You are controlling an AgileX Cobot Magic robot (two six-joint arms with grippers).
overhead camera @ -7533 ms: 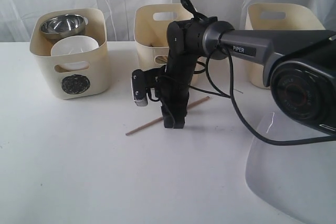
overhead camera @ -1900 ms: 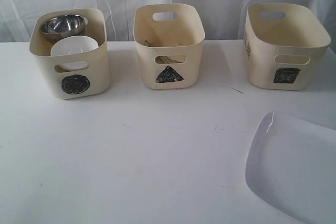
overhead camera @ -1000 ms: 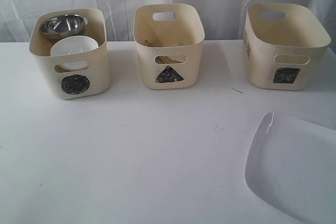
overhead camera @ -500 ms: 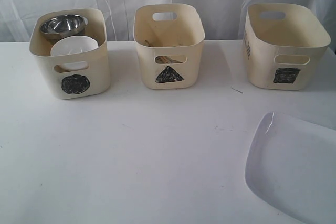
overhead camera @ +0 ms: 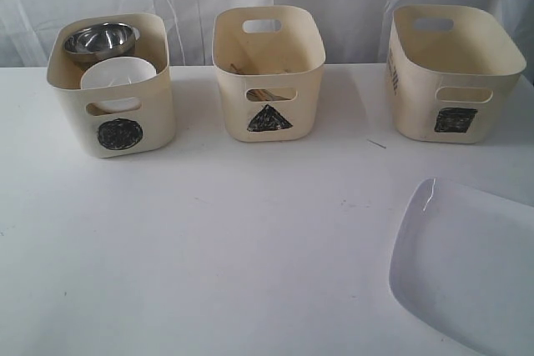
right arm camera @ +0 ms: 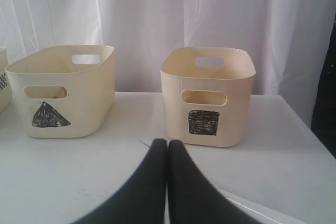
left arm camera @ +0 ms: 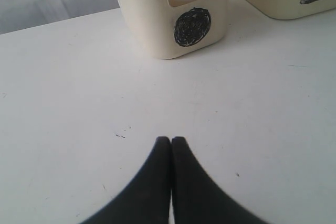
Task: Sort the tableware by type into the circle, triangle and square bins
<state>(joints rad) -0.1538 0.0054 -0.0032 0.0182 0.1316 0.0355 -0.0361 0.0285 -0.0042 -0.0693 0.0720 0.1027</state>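
Both pincers, left gripper (left arm camera: 171, 141) and right gripper (right arm camera: 167, 143), rest closed and empty, the right arm withdrawn and the wooden chopstick gone from the table (overhead camera: 209, 248), so only the large white rounded-rectangle plate (overhead camera: 467, 264) waits near the cream square-marked plastic tub (overhead camera: 455, 72).

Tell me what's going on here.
Nothing is being handled. The left hand and right hand are both shut and empty above the table. The steel bowl and white bowl sit in the circle bin; something wooden shows in the triangle bin. The plate lies on the table, not yet in the square bin.
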